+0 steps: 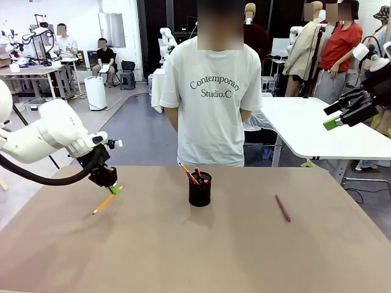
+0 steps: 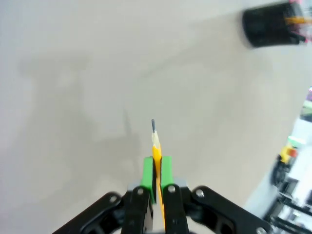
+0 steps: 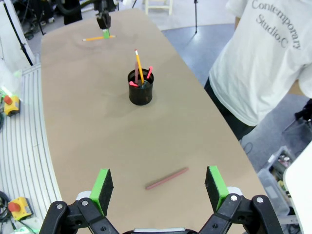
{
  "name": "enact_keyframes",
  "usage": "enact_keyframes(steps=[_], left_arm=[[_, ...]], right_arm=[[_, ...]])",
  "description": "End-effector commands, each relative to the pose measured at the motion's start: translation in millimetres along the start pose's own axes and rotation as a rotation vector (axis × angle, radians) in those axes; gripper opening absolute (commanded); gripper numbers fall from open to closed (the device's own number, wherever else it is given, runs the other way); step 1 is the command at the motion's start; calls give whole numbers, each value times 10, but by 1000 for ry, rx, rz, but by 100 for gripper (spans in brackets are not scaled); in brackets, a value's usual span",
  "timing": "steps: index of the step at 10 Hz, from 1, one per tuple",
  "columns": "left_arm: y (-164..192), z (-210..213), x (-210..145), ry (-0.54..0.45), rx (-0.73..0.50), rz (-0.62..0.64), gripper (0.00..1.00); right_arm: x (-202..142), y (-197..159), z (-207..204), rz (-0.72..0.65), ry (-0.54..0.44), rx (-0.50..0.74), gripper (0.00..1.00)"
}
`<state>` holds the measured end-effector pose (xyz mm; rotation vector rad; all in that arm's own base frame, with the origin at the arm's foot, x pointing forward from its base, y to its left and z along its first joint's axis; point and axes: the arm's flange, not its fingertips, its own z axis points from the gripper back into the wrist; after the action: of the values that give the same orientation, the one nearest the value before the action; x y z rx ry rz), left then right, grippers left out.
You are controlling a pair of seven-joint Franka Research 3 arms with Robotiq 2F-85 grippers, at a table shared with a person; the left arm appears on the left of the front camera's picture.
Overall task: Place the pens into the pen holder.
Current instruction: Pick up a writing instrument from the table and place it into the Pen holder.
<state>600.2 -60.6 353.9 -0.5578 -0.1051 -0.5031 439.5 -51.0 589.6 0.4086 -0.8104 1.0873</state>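
My left gripper (image 1: 113,190) is shut on a yellow-orange pencil (image 1: 105,202) at the table's left, just above the surface. In the left wrist view the pencil (image 2: 156,146) sticks out between the green pads (image 2: 147,171), its tip forward. The black pen holder (image 1: 200,190) stands mid-table with several pens in it, also seen as the pen holder (image 3: 141,87) and pen holder (image 2: 273,25). A reddish-brown pen (image 1: 282,207) lies flat at the right; the same pen (image 3: 166,178) lies below my open right gripper (image 3: 161,185), which hangs high at the right (image 1: 335,122).
A person in a white T-shirt (image 1: 211,91) stands at the far edge behind the holder. The brown table (image 1: 195,256) is bare in front. A white table (image 1: 317,128) stands behind at the right.
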Motion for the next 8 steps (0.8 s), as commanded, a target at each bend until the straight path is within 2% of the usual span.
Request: enact_keyframes(steps=[1, 3, 4, 7, 8], left_arm=[[-15, 278, -127, -114, -253, -151, 0], [-25, 551, -177, -306, -339, -202, 0], [-37, 705, -195, -394, -360, -274, 0], [-310, 1030, -368, -641, -284, -511, 0], [-379, 1078, -414, -669, -240, -557, 0]], right_arm=[[19, 1, -2, 7, -18, 0, 100], [19, 1, -2, 7, -18, 0, 100], [19, 1, -2, 7, -18, 0, 100], [19, 1, -2, 7, -18, 0, 100], [19, 1, -2, 7, -18, 0, 100]])
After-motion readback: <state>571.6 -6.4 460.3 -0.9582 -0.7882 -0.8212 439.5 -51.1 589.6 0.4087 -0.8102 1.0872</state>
